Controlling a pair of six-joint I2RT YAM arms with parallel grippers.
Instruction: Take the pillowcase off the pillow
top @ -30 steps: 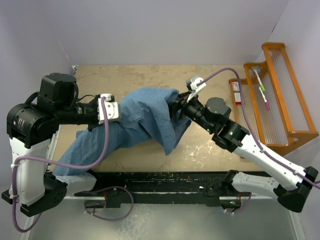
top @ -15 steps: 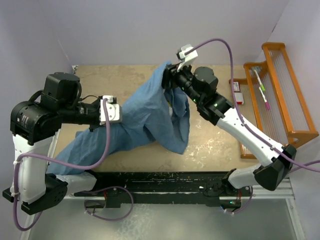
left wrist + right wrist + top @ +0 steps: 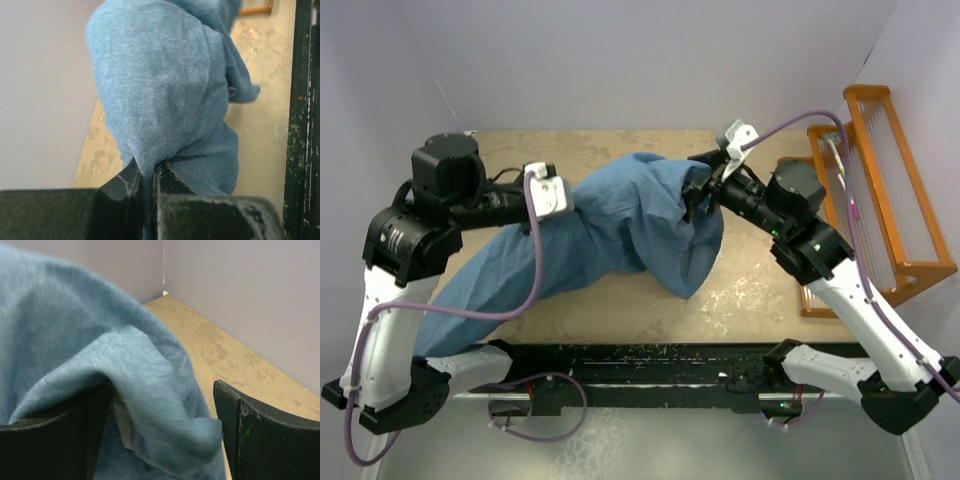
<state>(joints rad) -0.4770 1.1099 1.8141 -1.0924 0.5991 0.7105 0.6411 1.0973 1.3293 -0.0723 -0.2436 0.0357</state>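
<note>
Left gripper clamped tight on a fold of the pillowcase. The case hangs bunched above the table, near left to centre. Right gripper gapes wide, with cloth draped over one finger.

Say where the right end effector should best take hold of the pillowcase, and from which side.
Probably the hanging fold at the right end of the pillowcase, approached from the right. That fold drapes between the fingers of the open right end effector, and the left end effector pinches the opposite side, anchoring a pull.
</note>
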